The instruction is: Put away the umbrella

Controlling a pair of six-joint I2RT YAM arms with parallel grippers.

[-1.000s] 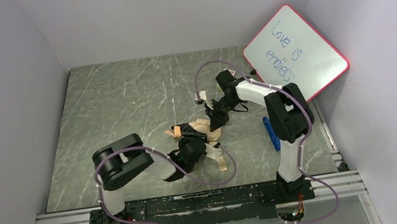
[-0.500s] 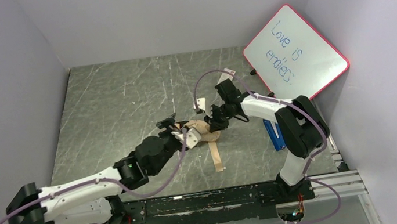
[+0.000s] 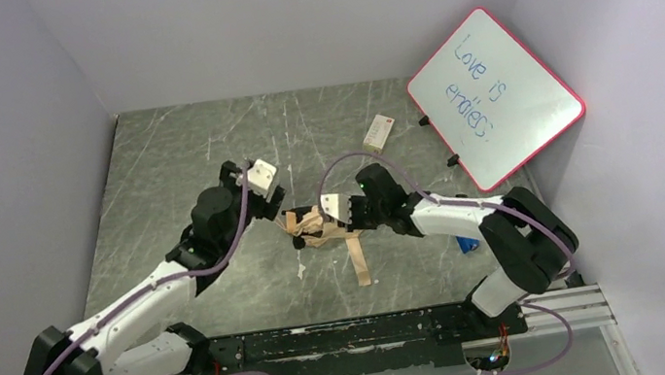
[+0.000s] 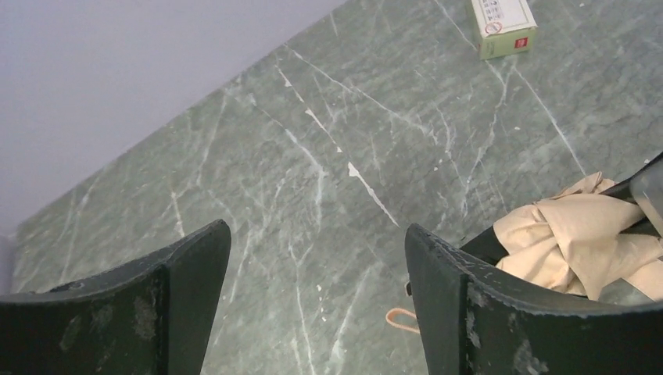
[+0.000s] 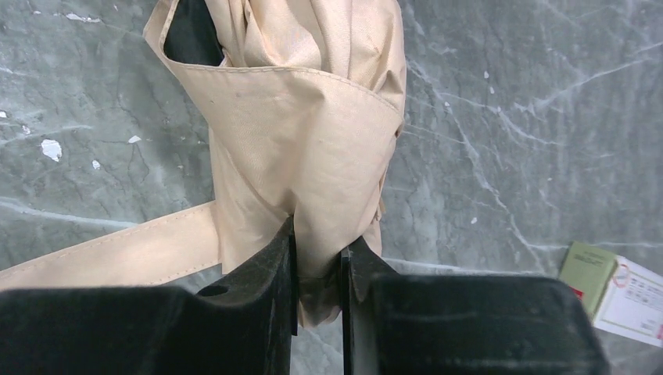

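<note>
The umbrella (image 3: 317, 226) lies folded in a crumpled tan bundle at mid table, its tan strap (image 3: 359, 262) trailing toward the near edge. My right gripper (image 3: 341, 218) reaches in from the right and is shut on a fold of the tan fabric (image 5: 305, 117), pinched between its jaws (image 5: 317, 242). The strap (image 5: 117, 254) runs off to the left in that view. My left gripper (image 3: 269, 199) hovers just left of the bundle, open and holding nothing (image 4: 317, 234). The umbrella (image 4: 586, 242) shows beyond its right finger, with an orange loop (image 4: 401, 318) on the table.
A pink-framed whiteboard (image 3: 494, 86) leans on the right wall. A small box (image 3: 379, 129) lies at the back right, also seen as a box (image 4: 504, 23) in the left wrist view. A blue object (image 3: 466, 243) sits behind the right arm.
My left gripper has opened, let go of the umbrella and swung back and left. The right gripper has barely moved the bundle.
</note>
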